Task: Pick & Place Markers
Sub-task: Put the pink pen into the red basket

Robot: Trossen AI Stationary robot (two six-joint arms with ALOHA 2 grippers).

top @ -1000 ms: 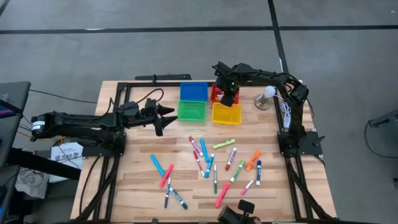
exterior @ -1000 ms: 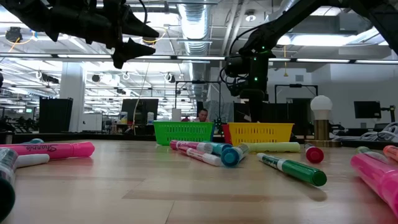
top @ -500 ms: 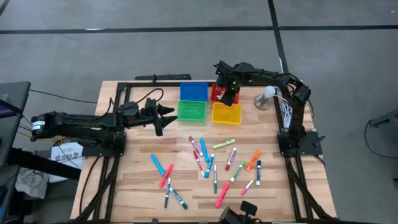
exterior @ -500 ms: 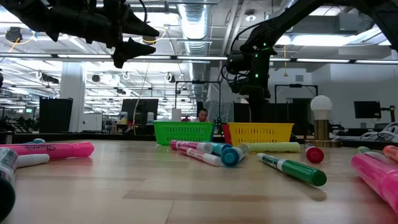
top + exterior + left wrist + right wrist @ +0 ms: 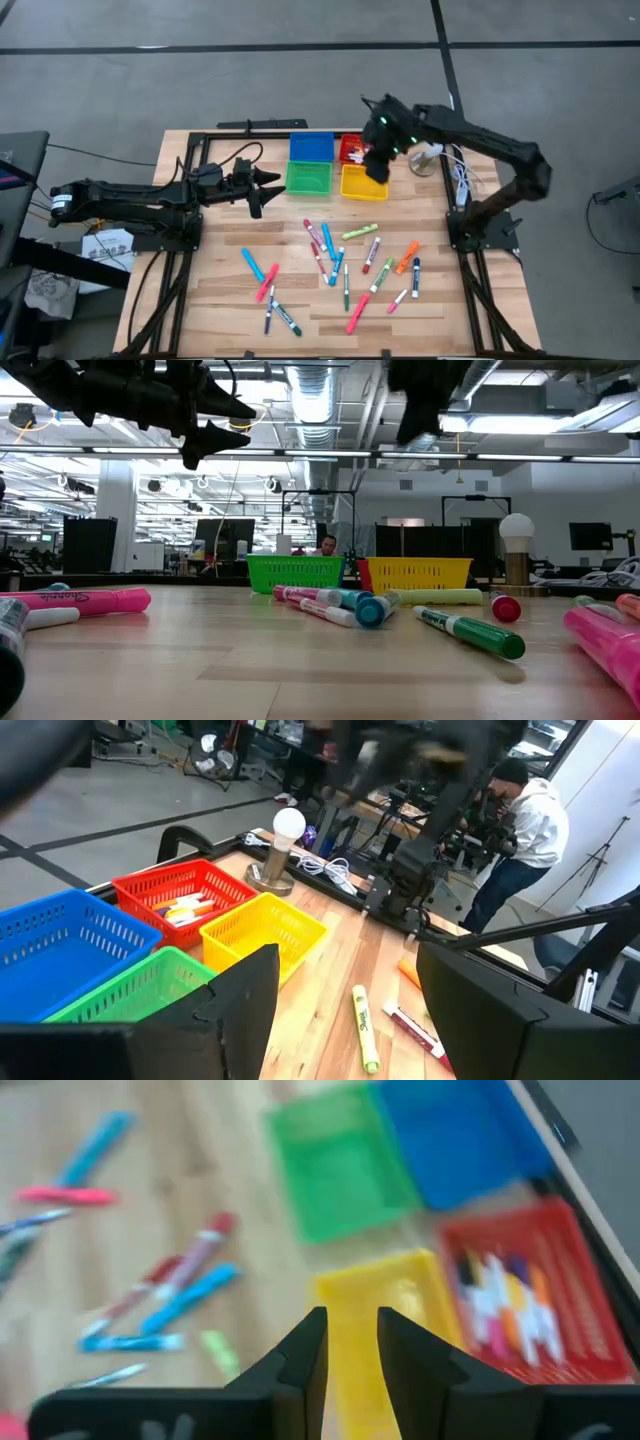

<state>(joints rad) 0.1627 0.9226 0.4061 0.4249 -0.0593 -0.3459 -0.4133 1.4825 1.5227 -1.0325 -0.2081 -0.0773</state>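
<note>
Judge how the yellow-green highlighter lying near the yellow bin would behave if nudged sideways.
The highlighter looks short, stiff and round-barrelled, so it would probably roll across the smooth wooden table. It seems light, so a slight push may send it toward the neighbouring markers.

left gripper (image 5: 268,186) partly open, arm level; right gripper (image 5: 377,166) narrowly parted, arm raised, empty

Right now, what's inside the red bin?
The red bin holds several markers lying together on its floor, with orange, white and dark colours among them. From above, the right gripper covers part of the bin, so an exact count isn't possible.
</note>
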